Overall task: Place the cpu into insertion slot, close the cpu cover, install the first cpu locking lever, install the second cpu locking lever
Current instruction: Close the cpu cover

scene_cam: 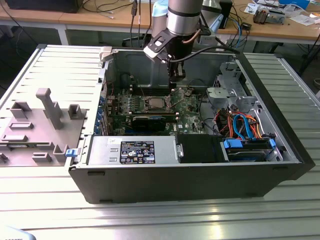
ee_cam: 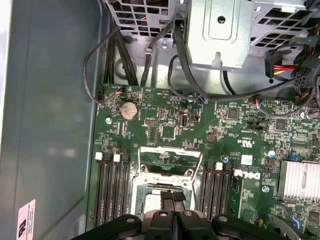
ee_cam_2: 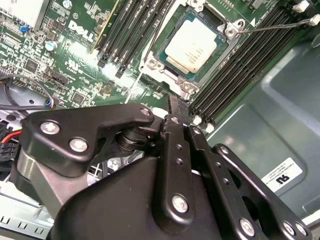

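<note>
Open computer case (scene_cam: pixel 280 150), exterior view. The cpu (scene_cam: pixel 155 103) sits in the insertion slot (ee_cam_2: pixel 186 85), just left of frame centre. The gripper (scene_cam: pixel 176 75) hangs near it, up and to the right, its fingers pressed together and empty. The cpu cover (ee_cam: pixel 170 151) appears to be raised. Closing the cover is therefore judged the step in hand, and it calls for a light, square push on the thin plate.

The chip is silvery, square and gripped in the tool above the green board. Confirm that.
Not gripped. The second wrist view shows the chip lying in its socket on the green board, apart from the tool, which is above the board. The chip is silvery and square, as you say.
</note>
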{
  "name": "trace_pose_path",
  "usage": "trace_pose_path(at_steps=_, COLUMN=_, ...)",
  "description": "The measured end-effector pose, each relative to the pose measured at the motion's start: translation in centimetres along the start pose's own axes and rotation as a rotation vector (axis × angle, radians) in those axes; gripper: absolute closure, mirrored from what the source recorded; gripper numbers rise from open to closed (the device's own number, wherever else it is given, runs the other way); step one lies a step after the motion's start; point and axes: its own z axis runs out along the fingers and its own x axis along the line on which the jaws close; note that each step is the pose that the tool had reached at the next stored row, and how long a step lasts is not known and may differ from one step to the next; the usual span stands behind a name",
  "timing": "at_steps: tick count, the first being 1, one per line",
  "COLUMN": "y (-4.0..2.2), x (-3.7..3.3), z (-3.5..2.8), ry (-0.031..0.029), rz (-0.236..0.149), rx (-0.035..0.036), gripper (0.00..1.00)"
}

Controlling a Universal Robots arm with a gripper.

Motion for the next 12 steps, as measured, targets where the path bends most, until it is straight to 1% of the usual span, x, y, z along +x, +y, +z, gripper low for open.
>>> trace_pose_path(at_steps=4, y=0.38, x=-0.04, z=0.0, ry=0.0, rz=0.0, rx=0.0, gripper=0.89)
trace_pose_path(at_steps=5, y=0.9, x=-0.09, z=0.0, ry=0.0001, rz=0.0, rx=0.0, gripper=0.89)
trace_pose_path(at_steps=12, y=1.65, x=-0.16, z=0.0, ry=0.0, rz=0.0, rx=0.0, gripper=0.89)
